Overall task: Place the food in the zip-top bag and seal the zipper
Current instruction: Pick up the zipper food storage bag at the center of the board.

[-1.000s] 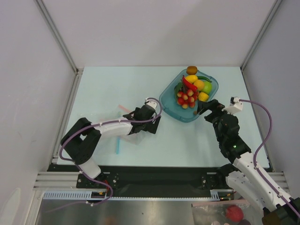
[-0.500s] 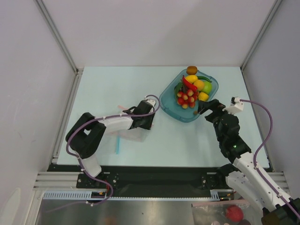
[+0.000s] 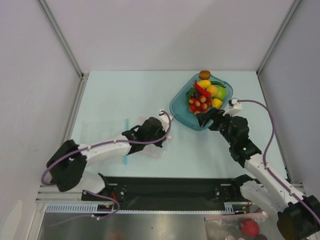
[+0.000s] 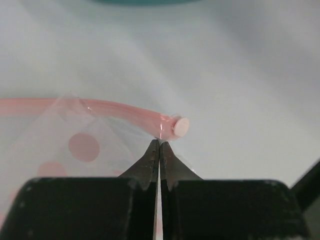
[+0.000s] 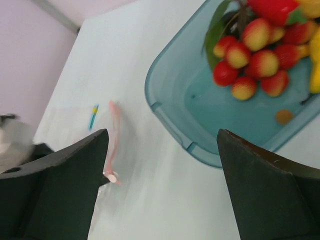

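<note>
The food (image 3: 204, 95) lies heaped in the teal tray (image 3: 181, 111): a cluster of little red balls (image 5: 250, 60), a yellow lemon, green and orange pieces. In the left wrist view my left gripper (image 4: 159, 142) is shut on the clear edge of the zip-top bag (image 4: 75, 150), just below the end of the pink zipper (image 4: 125, 111). From above, that gripper (image 3: 162, 134) is left of the tray with the bag (image 3: 154, 150) under it. My right gripper (image 3: 204, 118) hangs open over the tray's near-right rim, with nothing between its fingers (image 5: 65, 190).
A light-blue stick (image 3: 126, 159) lies by the left arm, and a blue-and-yellow piece (image 5: 93, 116) shows beyond the bag. A second bag holding a red ball (image 3: 249, 227) sits off the table at the bottom right. Frame posts and walls close in the sides.
My left gripper has gone from open to shut on the bag's edge, and its arm has risen. The right gripper has moved slightly left at the tray's near-right rim.
</note>
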Tool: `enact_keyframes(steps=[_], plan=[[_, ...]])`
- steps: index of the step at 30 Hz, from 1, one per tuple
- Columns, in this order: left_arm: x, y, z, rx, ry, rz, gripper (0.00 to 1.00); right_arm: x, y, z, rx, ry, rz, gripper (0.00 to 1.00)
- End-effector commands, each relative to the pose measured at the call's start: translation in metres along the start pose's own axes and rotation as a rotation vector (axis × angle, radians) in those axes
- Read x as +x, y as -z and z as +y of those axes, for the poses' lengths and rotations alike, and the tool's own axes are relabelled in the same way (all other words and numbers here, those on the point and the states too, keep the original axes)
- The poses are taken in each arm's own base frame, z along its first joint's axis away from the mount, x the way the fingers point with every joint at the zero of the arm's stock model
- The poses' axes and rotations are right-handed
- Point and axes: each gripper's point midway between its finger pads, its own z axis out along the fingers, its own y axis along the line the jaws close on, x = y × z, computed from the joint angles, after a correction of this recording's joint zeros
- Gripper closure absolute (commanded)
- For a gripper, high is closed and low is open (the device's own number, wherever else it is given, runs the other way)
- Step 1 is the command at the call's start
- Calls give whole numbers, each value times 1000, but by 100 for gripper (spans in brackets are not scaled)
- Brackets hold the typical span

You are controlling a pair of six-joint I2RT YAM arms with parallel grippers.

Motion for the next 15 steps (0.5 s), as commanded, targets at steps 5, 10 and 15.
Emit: enact_keyframes(steps=[5, 10, 15], plan=[[-67, 51, -39, 84, -148, -378, 100, 25, -12, 57, -312, 69, 199, 14], [-72, 69, -51, 119, -197, -461, 100, 49, -18, 75, -438, 15, 331, 16], [-70, 67, -61, 130, -232, -453, 100, 61, -14, 91, -548, -48, 402, 14]])
